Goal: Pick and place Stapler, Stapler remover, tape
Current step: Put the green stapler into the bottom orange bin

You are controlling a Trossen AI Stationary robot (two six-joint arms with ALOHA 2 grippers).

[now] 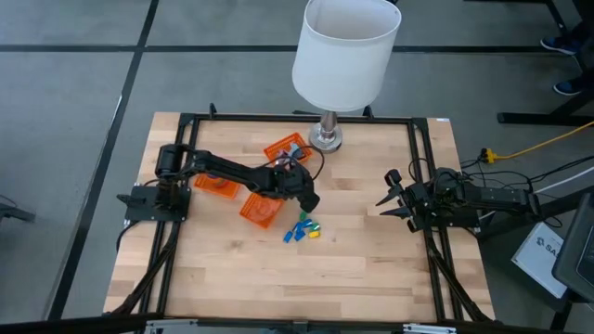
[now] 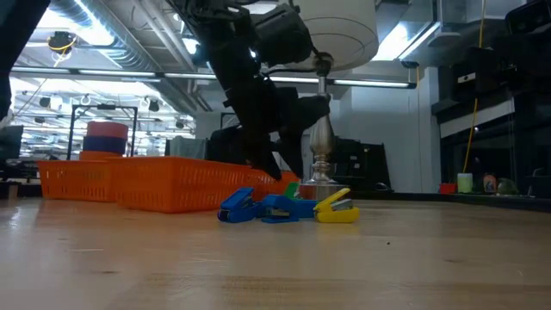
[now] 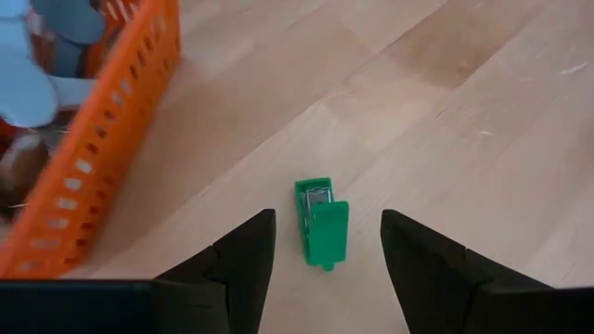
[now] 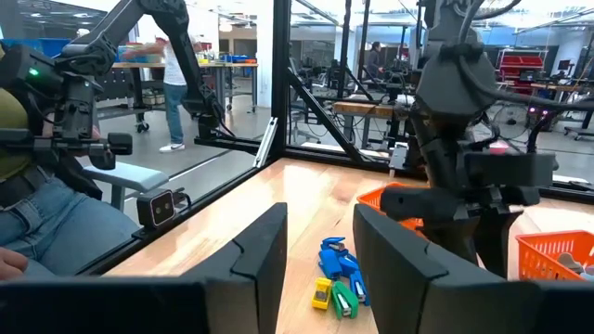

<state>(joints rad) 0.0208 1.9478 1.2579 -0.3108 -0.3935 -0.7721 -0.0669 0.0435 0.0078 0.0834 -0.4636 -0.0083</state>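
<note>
A small green stapler (image 3: 322, 227) lies flat on the wood table. My left gripper (image 3: 327, 215) hovers over it, open, with one finger on either side and no touch. From above, this gripper (image 1: 311, 202) stands just beyond a cluster of small blue, green and yellow pieces (image 1: 303, 229). At table height, two blue pieces (image 2: 258, 207) and a yellow one (image 2: 337, 209) lie in front, with the green one (image 2: 291, 190) behind. My right gripper (image 1: 385, 199) waits open near the right edge, facing the cluster (image 4: 339, 278). Tape rolls show stacked at the left orange basket.
Orange mesh baskets sit left of the cluster (image 1: 260, 210) (image 1: 215, 184) and farther back (image 1: 286, 148); one basket wall (image 3: 102, 139) is close to my left gripper. A lamp with a white shade (image 1: 345, 51) stands on its base (image 1: 325, 139) at the far edge. Bare wood lies toward the near edge.
</note>
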